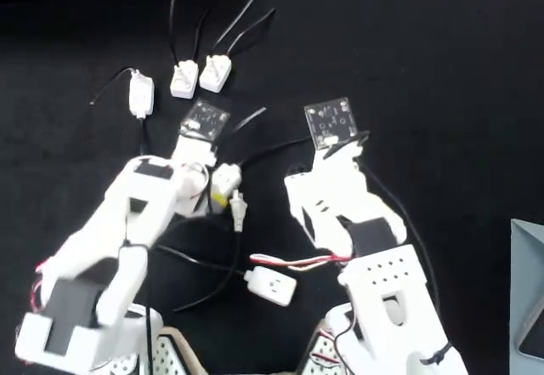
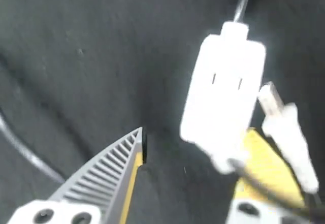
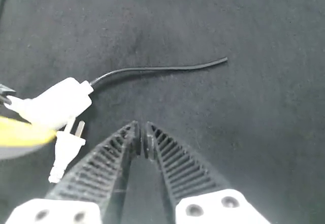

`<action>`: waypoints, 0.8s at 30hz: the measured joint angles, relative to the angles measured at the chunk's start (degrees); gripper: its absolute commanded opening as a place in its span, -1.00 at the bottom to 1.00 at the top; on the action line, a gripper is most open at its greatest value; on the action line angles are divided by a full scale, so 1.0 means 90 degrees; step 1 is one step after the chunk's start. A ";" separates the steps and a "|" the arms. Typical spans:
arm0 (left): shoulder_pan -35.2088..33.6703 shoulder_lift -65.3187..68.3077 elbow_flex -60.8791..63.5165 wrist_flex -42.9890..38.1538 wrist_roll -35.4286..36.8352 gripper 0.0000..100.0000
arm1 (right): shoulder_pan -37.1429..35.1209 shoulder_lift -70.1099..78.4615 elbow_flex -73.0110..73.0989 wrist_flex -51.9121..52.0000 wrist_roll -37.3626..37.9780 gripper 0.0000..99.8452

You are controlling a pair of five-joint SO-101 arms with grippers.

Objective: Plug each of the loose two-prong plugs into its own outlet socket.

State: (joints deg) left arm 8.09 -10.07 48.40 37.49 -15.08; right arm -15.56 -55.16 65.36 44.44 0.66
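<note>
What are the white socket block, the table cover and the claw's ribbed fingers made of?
Socket block: smooth, glossy white plastic, apparently moulded, with crisp slots. Table cover: probably black cloth or felt, matte and faintly fuzzy. Fingers of the right claw: likely rigid dark plastic, judging by the ribbed lattice.

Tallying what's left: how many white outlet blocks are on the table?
5 outlet blocks. Far side: one alone, two side by side. One at the left gripper, beside a loose plug. One at the near side. Others may be hidden.

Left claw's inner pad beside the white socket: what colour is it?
Yellow; the pad shows best in the left wrist view.
</note>
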 measured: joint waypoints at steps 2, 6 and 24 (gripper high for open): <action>-0.0078 0.0371 -0.0234 -0.0156 0.0000 -0.61 | 0.0000 0.0000 0.0029 -0.0088 0.0000 -0.97; -0.0244 0.0850 -0.0762 -0.0234 0.0000 -0.74 | 0.0000 0.0000 0.0029 -0.0117 0.0000 -0.97; -0.1514 0.1641 -0.2735 0.0635 0.0400 -0.45 | 0.0000 0.0000 0.0049 -0.0147 0.0000 -0.97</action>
State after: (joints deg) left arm -5.54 4.70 23.78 43.21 -11.47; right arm -15.56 -55.16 65.80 43.12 0.66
